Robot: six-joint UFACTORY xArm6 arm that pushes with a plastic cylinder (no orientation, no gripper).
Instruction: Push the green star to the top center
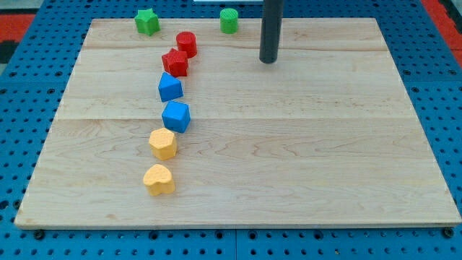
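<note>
No pincer, so nothing to open/clench: my tip is sitting near top, right of center. L to R: green star is sitting top left, green cylinder top center. Should be approaching star's left side, pushing rightwards along top edge w/o bumping red blocks.
</note>
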